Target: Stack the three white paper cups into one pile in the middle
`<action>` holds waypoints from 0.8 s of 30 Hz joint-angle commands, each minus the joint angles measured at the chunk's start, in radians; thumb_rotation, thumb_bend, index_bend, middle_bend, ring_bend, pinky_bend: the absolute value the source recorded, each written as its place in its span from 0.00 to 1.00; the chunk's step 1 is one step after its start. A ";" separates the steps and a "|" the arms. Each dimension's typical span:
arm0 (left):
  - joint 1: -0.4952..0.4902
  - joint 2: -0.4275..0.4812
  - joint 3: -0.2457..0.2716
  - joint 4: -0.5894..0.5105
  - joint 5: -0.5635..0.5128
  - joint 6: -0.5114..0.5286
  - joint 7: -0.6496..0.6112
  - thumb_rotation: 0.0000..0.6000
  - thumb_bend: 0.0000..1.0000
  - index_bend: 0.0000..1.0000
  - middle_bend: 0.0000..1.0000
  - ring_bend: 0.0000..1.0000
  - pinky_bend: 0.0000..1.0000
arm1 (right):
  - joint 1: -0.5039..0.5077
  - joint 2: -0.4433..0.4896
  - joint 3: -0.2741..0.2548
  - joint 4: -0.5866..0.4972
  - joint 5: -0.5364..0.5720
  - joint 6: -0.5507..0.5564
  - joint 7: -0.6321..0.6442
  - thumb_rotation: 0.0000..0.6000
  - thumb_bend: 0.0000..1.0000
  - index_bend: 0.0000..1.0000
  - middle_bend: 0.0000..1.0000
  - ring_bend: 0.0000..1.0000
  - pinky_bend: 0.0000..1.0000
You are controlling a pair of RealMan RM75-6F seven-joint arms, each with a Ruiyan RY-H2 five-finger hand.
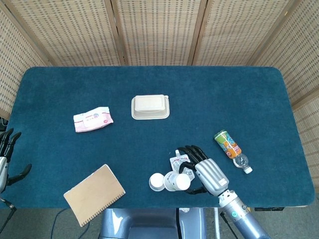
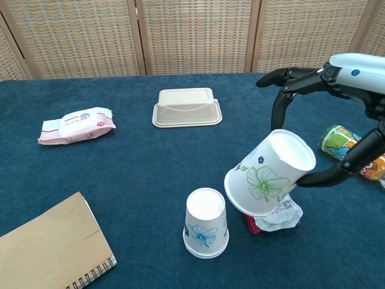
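Observation:
A white paper cup with a blue flower print (image 2: pixel 206 224) stands upside down near the table's front edge, seen too as the standing cup (image 1: pixel 157 181) in the head view. My right hand (image 2: pixel 337 81) grips a second white cup with a green flower print (image 2: pixel 271 173), tilted in the air, its mouth toward the lower left and close to the standing cup's right side. From above, the right hand (image 1: pixel 205 173) and its held cup (image 1: pixel 176 181) sit just right of the standing cup. My left hand (image 1: pixel 7 158) hangs off the table's left edge, fingers apart and holding nothing. Only two cups show.
A drink pouch (image 2: pixel 278 212) lies partly under the held cup. A small bottle (image 1: pixel 231 148) lies to the right. A lidded beige container (image 1: pixel 150 107) and a wipes pack (image 1: pixel 92 119) sit further back, and a brown notebook (image 1: pixel 94 193) lies at the front left.

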 commanded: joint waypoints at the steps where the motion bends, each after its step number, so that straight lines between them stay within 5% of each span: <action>1: 0.000 0.002 0.000 -0.001 0.002 -0.002 -0.003 1.00 0.30 0.08 0.00 0.00 0.02 | 0.005 -0.021 0.001 0.007 0.014 -0.005 -0.017 1.00 0.17 0.57 0.17 0.01 0.00; 24: 0.008 0.022 -0.010 0.004 -0.002 -0.009 -0.058 1.00 0.30 0.08 0.00 0.00 0.02 | 0.083 -0.182 0.048 0.067 0.144 -0.074 -0.116 1.00 0.17 0.57 0.17 0.01 0.00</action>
